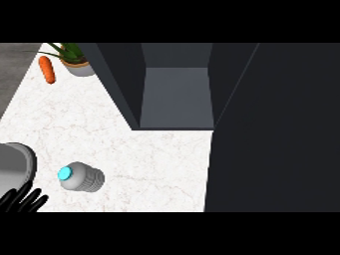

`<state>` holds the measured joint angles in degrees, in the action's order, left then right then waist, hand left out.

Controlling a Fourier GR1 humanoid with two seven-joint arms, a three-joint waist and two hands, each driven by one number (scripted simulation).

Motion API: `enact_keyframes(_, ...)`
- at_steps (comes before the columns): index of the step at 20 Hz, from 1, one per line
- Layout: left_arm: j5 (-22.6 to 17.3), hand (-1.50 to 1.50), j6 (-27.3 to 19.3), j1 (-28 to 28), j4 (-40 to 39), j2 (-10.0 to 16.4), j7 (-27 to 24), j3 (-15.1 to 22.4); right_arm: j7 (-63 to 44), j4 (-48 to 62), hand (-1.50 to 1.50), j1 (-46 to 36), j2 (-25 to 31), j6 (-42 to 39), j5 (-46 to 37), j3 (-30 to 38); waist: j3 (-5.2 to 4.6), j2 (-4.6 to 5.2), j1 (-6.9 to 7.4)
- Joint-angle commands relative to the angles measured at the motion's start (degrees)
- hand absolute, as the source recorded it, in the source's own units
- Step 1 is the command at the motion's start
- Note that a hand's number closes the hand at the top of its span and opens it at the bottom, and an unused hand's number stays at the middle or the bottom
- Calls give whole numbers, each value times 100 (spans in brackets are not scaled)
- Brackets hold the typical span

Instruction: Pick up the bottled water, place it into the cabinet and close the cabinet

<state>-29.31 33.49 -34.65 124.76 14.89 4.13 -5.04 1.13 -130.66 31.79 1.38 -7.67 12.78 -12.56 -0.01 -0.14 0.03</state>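
Note:
The bottled water (82,177) stands upright on the white marble counter at the lower left, seen from above: a grey ribbed body with a light blue cap. The dark cabinet (176,94) stands at the back centre with its interior showing and its door (283,129) swung open, filling the right side of the view. My left hand (19,200) shows at the lower left edge, fingers straight and pointing up, a little to the left of and nearer than the bottle, not touching it. My right hand is not in view.
A carrot (47,69) lies at the far left of the counter next to a potted plant (75,60). A sink's rounded rim (24,159) curves along the left edge, just left of the bottle. The counter (150,154) spreads between bottle and cabinet.

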Motion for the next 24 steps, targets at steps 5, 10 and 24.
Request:
enact_keyframes(5,51,-150,387,336,-923,-97,-465,-767,667,316,-150,461,80,-250,-155,-94,0,2,-26)
enact_keyframes(10,359,-150,58,1186,-1308,-231,-131,-665,407,101,-150,195,13,-66,-239,-334,0,9,-37)
enact_keyframes(24,1709,-150,684,2326,-3627,-17,-1323,-1079,1014,134,-150,807,168,-252,-250,-434,-1,6,-57)
